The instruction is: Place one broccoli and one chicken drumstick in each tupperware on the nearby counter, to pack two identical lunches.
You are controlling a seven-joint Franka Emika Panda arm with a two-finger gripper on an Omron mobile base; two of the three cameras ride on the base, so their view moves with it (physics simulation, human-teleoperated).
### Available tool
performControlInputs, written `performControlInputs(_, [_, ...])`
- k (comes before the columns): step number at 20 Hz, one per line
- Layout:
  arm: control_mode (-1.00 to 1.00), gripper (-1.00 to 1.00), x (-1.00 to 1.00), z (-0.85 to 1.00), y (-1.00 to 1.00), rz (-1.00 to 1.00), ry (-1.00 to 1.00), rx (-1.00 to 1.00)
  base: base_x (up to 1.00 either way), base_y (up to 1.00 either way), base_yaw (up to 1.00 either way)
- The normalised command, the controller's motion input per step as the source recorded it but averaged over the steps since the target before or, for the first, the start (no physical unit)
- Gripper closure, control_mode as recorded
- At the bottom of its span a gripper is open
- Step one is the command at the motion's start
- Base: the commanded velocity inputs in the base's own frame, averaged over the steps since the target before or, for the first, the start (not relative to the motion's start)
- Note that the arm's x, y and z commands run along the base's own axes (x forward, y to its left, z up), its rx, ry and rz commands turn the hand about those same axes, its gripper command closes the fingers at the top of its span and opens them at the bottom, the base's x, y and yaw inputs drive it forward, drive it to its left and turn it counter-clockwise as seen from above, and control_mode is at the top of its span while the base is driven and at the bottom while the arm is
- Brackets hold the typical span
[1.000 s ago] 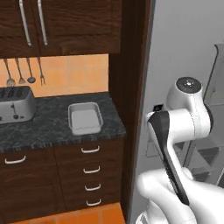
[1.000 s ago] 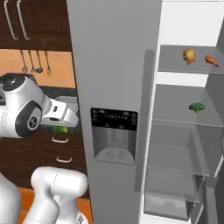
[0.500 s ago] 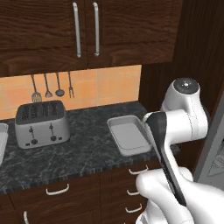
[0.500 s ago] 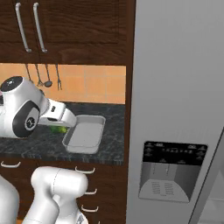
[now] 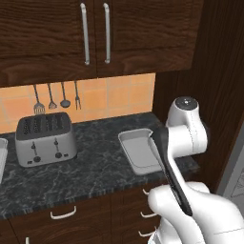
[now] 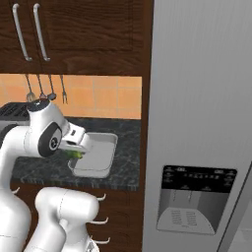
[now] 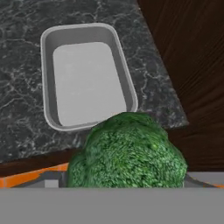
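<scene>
Left base view: an empty grey tupperware (image 5: 139, 151) sits on the table (image 5: 90, 174), right of a toaster (image 5: 45, 138).
Right base view: end effector (image 6: 78, 150) grips broccoli (image 6: 74, 154) beside the tupperware's near-left edge.
Hand view: broccoli (image 7: 127, 152) fills the foreground, held before the tupperware (image 7: 85, 74).

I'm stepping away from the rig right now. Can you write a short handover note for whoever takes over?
Tool: closed on one broccoli, carried in front of the counter, not yet over the tupperware.
Tupperware: empty, on the counter's right end near the dark wood panel. A second container's edge shows at far left, beyond the toaster; I cannot tell what it holds.
Done: broccoli picked up.
Left: set it in the tupperware, then pack the remaining broccoli and both drumsticks.
</scene>
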Motion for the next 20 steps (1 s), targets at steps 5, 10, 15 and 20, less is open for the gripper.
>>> performControlInputs(5, [-1.00, 1.00, 0.98, -0.47, 0.04, 0.00, 0.07, 0.01, 0.00, 0.00, 0.00])
performControlInputs(10, [-1.00, 1.00, 1.00, 0.53, 0.00, 0.00, 0.40, 0.05, 0.00, 0.00, 0.00])
performControlInputs(15, [-1.00, 1.00, 0.47, -0.35, 0.02, 0.05, 0.35, 0.01, 0.00, 0.00, 0.00])
performControlInputs(20, [-1.00, 1.00, 0.12, -0.72, 0.14, 0.09, 0.01, 0.00, 0.00, 0.00, 0.00])
